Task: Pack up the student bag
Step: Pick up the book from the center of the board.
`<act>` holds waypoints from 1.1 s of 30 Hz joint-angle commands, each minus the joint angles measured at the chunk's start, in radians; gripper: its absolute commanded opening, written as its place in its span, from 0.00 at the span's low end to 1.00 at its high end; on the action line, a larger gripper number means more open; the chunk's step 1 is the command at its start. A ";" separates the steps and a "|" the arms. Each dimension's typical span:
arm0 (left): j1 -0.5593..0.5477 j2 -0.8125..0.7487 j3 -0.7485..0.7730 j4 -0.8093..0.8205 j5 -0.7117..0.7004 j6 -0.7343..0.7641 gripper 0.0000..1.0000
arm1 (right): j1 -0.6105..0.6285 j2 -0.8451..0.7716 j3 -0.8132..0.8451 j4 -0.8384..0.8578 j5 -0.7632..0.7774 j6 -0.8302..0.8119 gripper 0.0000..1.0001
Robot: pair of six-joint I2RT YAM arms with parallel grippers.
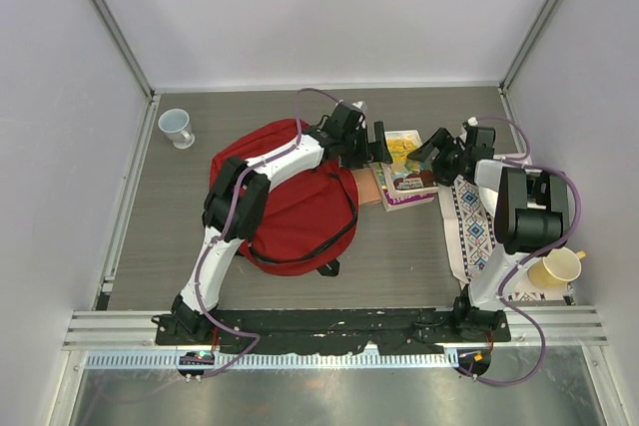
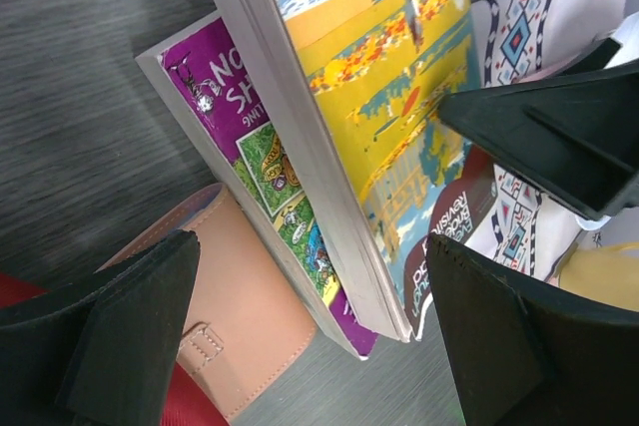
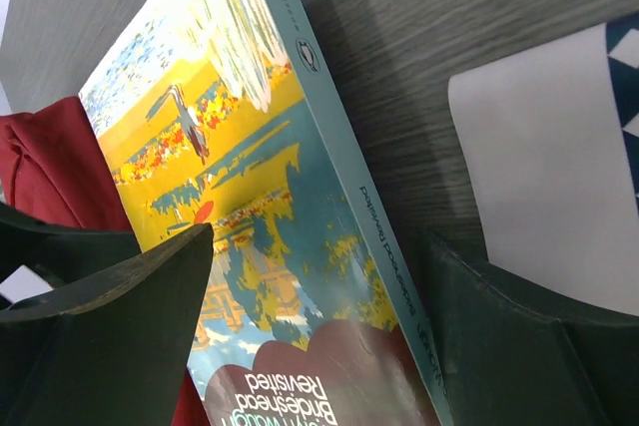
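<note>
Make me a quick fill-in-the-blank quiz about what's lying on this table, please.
1. The yellow-and-blue paperback book lies on a second book whose cover is ____.
2. The large red fabric backpack lies under the ____ arm.
3. The yellow mug stands beside the ____ arm.
4. The left tool and the right tool are both ____.

Missing words: purple; left; right; open.

I've got left gripper (image 1: 383, 152) and right gripper (image 1: 424, 152) crowding the book stack (image 1: 404, 172) from both sides. Red backpack (image 1: 290, 202) blocks left, patterned cloth (image 1: 474, 226) right; bare table (image 1: 399, 246) in front is passable.
</note>
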State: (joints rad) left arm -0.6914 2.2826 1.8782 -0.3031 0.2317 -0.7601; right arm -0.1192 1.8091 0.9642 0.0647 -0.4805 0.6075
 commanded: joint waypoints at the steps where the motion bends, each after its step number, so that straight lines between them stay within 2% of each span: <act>1: 0.006 0.024 0.044 0.035 0.057 -0.022 0.98 | 0.001 -0.050 -0.045 0.066 -0.046 0.014 0.88; 5: 0.006 0.041 0.041 0.045 0.074 -0.031 0.98 | 0.001 -0.096 -0.088 0.076 -0.030 0.018 0.81; 9: 0.006 0.061 0.062 0.041 0.110 -0.031 0.97 | 0.003 -0.145 -0.120 0.076 -0.023 0.012 0.58; 16: 0.003 0.086 0.107 0.018 0.155 -0.025 0.93 | 0.003 -0.214 -0.173 0.092 -0.050 0.032 0.38; 17: 0.004 0.083 0.104 0.012 0.152 -0.021 0.93 | 0.003 -0.235 -0.180 0.095 -0.053 0.040 0.31; 20: 0.004 0.069 0.093 0.004 0.133 -0.005 0.93 | 0.003 -0.264 -0.212 0.116 -0.058 0.061 0.21; 25: 0.003 0.072 0.095 0.002 0.149 -0.001 0.90 | 0.004 -0.290 -0.251 0.199 -0.115 0.127 0.21; 28: 0.003 0.077 0.091 0.005 0.170 -0.005 0.85 | 0.003 -0.287 -0.260 0.237 -0.154 0.162 0.24; 31: 0.003 0.080 0.085 0.015 0.187 -0.007 0.77 | 0.003 -0.280 -0.274 0.288 -0.184 0.202 0.33; 33: 0.001 0.080 0.081 0.025 0.193 -0.010 0.68 | 0.004 -0.278 -0.281 0.310 -0.194 0.222 0.37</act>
State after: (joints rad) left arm -0.6914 2.3611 1.9373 -0.3061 0.3687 -0.7773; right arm -0.1207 1.5620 0.6903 0.2455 -0.5835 0.7586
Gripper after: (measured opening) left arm 0.740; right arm 0.351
